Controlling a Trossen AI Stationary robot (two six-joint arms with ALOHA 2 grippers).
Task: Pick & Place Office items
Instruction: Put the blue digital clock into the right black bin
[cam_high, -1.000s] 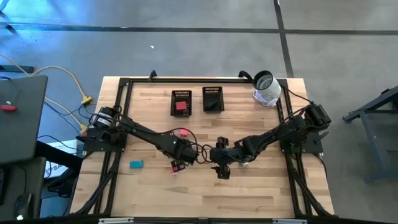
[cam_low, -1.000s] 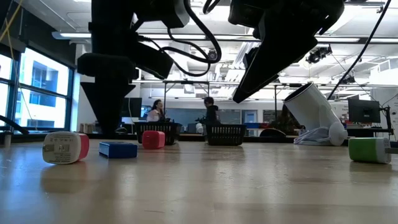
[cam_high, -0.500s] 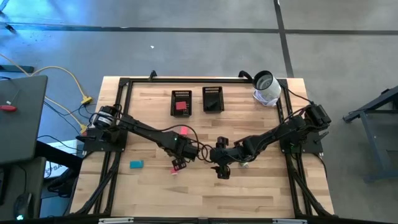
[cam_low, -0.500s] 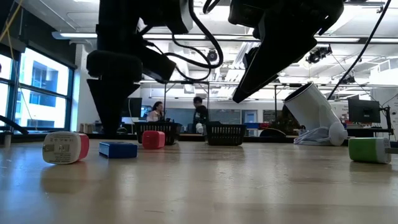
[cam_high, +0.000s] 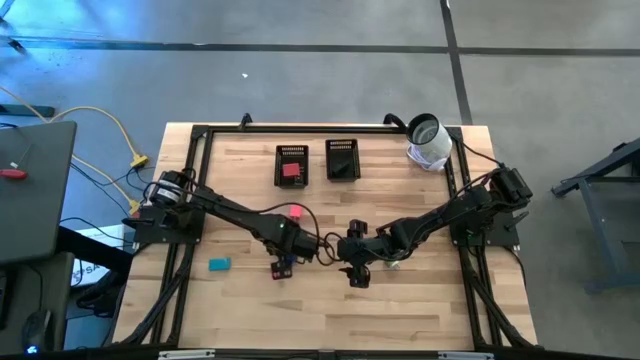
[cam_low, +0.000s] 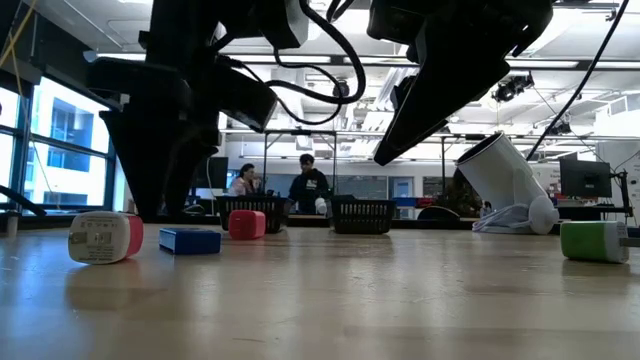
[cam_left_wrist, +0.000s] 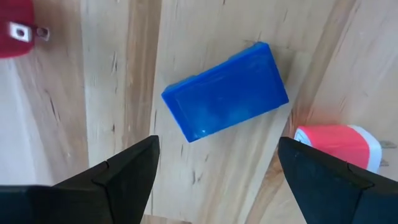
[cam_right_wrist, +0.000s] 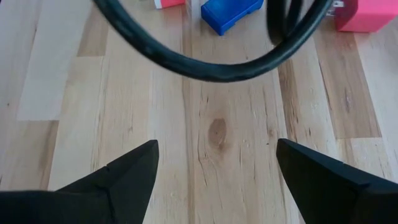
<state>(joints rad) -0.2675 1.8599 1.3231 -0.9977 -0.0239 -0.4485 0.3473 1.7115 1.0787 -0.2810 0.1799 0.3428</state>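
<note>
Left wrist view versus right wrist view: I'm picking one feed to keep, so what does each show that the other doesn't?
Only the left wrist view shows the open left gripper above the whole blue block, plus a dark red piece at the picture's edge. Only the right wrist view shows the open right gripper over bare wood, a black cable and a pink plug. Both show the blue block and wooden table.

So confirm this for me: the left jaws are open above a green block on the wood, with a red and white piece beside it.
Not quite: the block is blue, not green, as the left wrist view shows. The left gripper has its jaws open above it on the wood, and the red and white piece lies beside it.
</note>
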